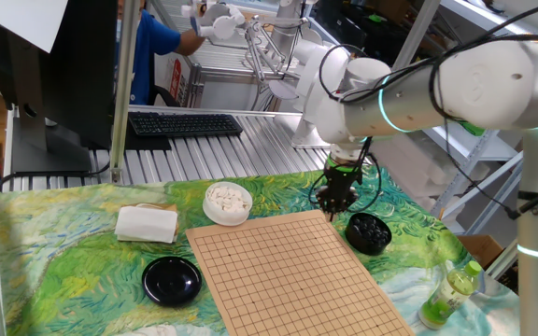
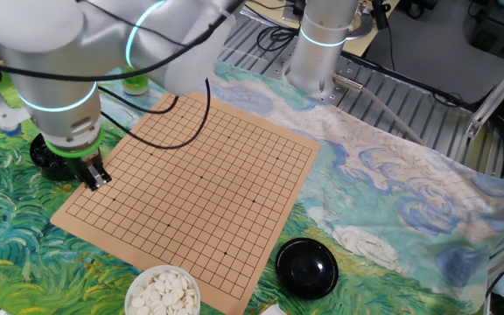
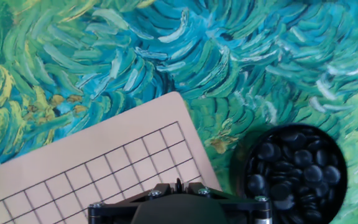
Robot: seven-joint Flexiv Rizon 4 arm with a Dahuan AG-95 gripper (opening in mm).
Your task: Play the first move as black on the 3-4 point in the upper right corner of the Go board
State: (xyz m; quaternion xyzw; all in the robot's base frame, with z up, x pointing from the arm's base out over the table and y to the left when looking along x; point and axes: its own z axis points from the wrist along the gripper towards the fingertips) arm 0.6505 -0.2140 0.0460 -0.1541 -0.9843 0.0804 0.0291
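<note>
A painted cloth (image 1: 82, 261) of green, blue and yellow swirls covers the table, and on it lies a tan Go board (image 1: 283, 271) with dark grid lines and no stones on it. In one fixed view, nearest the camera sit a black lid (image 1: 172, 279) left of the board and a green bottle (image 1: 449, 294) at the right edge. Further back are a folded white cloth (image 1: 146, 224), a bowl of white stones (image 1: 227, 203) by the board's far left corner, and a bowl of black stones (image 1: 368, 232) just beside its far right corner. Behind the table stand a keyboard (image 1: 185, 123), a monitor and metal shelving.

The white arm (image 1: 437, 93) reaches in from the right, its gripper (image 1: 334, 198) pointing straight down over the board's corner next to the black stones. The fingers are drawn almost together. Whether a stone sits between them cannot be made out: the tips are small and dark in both fixed views, and the hand view shows only the gripper's housing, the board corner and the black stones (image 3: 291, 165).
</note>
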